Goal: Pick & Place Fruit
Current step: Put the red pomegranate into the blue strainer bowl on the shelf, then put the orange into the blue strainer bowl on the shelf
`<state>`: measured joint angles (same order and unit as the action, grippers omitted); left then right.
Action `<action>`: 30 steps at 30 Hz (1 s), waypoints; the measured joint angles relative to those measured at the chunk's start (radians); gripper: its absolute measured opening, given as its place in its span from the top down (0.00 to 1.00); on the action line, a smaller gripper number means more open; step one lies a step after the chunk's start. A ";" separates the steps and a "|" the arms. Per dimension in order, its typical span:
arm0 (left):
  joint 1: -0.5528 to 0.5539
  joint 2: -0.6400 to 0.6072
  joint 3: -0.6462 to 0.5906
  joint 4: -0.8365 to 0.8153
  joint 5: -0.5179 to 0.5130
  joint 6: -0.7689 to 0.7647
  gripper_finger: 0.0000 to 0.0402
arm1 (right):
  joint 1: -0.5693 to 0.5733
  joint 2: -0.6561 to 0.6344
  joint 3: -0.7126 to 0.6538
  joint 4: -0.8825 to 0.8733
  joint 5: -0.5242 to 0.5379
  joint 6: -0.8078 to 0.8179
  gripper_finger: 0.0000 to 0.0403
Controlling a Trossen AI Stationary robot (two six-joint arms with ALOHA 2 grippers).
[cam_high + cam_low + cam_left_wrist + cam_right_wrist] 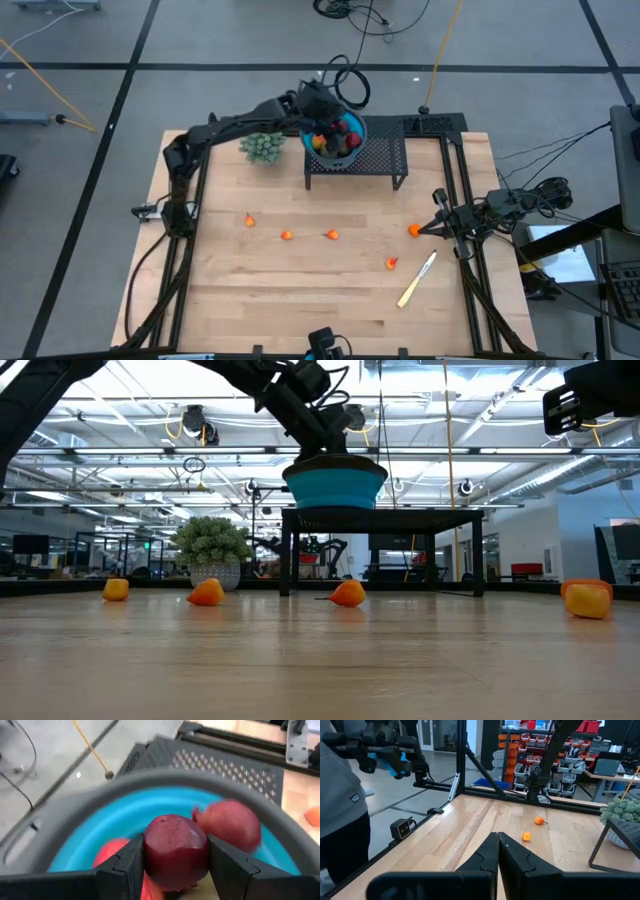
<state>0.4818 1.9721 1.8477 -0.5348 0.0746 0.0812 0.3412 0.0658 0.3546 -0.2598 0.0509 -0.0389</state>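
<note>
On the table (300, 300), five orange bits (287, 235).

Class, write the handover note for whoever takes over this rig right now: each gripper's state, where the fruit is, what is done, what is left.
Left gripper: over the blue bowl on the black rack at the table's far side, fingers closed on a dark red fruit.
Right gripper: waiting at the table's right edge, shut, holding nothing.
Done: several fruits already lie in the bowl, another dark red one among them.
Left: release the held fruit into the bowl; then collect five small orange pieces spread across the table's middle.
The green plant and pale knife are apart from the fruit.
</note>
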 joint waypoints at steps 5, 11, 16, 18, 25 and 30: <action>0.000 0.006 0.000 0.009 -0.005 0.008 0.56 | 0.000 0.000 0.000 -0.001 0.000 0.000 1.00; 0.000 0.006 0.000 0.009 -0.008 0.014 0.56 | 0.000 0.000 0.000 0.000 0.000 0.000 1.00; -0.001 0.005 0.000 0.006 -0.046 0.012 0.53 | 0.000 0.000 0.000 0.000 0.000 0.000 1.00; -0.001 0.005 0.000 0.008 -0.047 0.012 0.49 | 0.000 0.000 0.000 0.000 0.000 0.000 1.00; -0.001 0.005 0.000 0.014 -0.048 0.012 0.33 | 0.000 0.000 0.000 0.000 0.000 0.000 1.00; -0.001 -0.032 0.000 0.011 -0.059 0.009 0.26 | 0.000 0.000 0.000 0.000 0.000 0.000 1.00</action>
<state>0.4808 1.9402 1.8477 -0.5240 0.0161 0.0907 0.3412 0.0656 0.3546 -0.2600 0.0509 -0.0387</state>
